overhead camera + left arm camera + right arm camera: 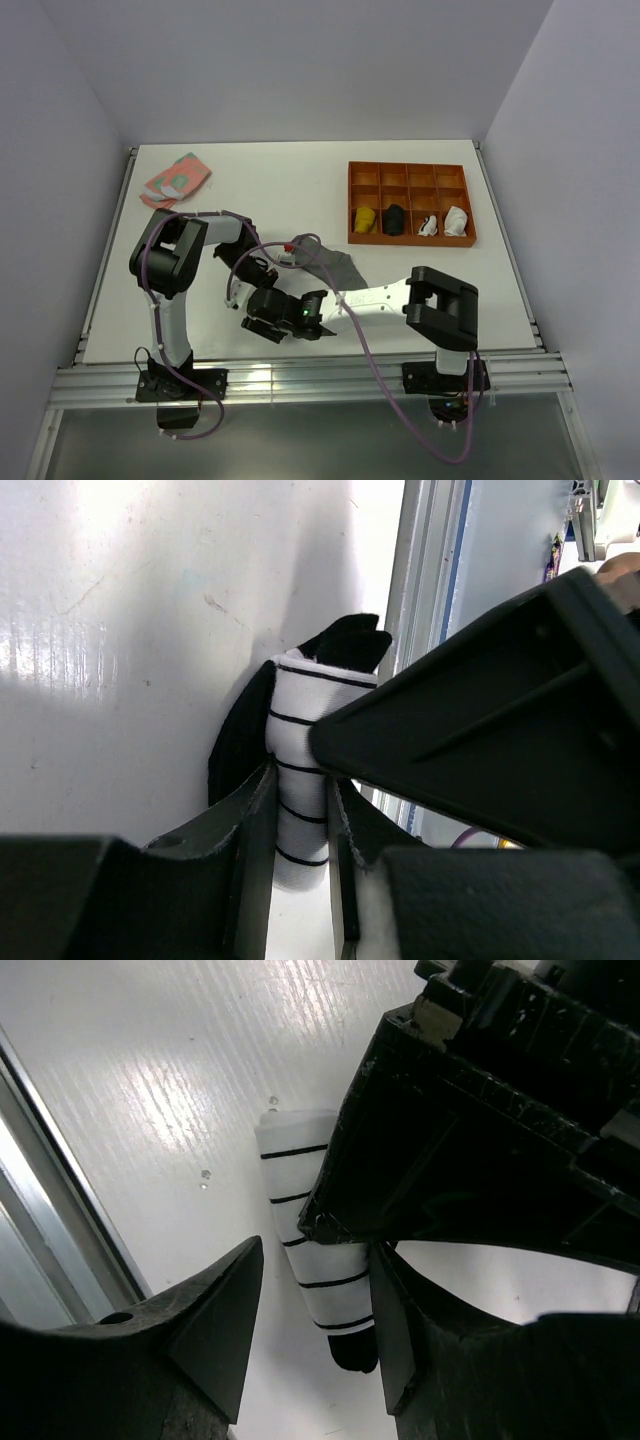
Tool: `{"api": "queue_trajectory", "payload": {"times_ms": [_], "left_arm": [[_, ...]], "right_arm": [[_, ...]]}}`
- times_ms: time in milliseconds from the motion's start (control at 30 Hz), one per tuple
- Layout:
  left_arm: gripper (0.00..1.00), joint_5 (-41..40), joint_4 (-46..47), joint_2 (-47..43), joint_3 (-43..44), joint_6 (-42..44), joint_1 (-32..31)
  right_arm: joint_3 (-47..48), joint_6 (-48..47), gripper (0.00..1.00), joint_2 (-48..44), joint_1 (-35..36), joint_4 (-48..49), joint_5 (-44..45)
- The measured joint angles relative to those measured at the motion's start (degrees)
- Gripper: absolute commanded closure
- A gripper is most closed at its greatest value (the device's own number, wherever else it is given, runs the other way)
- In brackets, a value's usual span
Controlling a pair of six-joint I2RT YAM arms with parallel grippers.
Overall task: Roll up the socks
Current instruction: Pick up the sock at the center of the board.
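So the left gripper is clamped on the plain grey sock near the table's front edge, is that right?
No. The left wrist view shows the left gripper clamped on the white sock with black stripes, not the grey sock, which lies further back. The rest holds.

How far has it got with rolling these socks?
Done: four bundles sit in the orange tray. In hand: the left gripper pinches the striped sock, which looks partly rolled into a narrow tube, while the right gripper stands open around it. Left: the grey sock lies spread out, not yet rolled, so this pair seems midway at best.
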State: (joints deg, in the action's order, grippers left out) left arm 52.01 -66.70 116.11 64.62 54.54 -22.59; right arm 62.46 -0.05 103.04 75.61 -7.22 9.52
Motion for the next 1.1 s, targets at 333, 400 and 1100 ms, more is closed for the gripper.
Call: {"api": "queue_trajectory", "payload": {"times_ms": [333, 400, 1100], "left_arm": [[0.92, 0.2, -0.5, 0.94, 0.46, -0.26, 0.17], [0.91, 0.17, -0.74, 1.2, 0.68, -0.26, 0.17], [0.9, -0.02, -6.05, 4.57, 3.37, 4.24, 0.61]], "right_arm": [[2.19, -1.36, 0.46, 3.58, 0.74, -1.55, 3.87], [2.56, -1.49, 0.46, 4.17, 1.14, -1.7, 5.77], [8.83, -4.07, 0.48, 9.42, 3.78, -8.59, 13.46]]}}
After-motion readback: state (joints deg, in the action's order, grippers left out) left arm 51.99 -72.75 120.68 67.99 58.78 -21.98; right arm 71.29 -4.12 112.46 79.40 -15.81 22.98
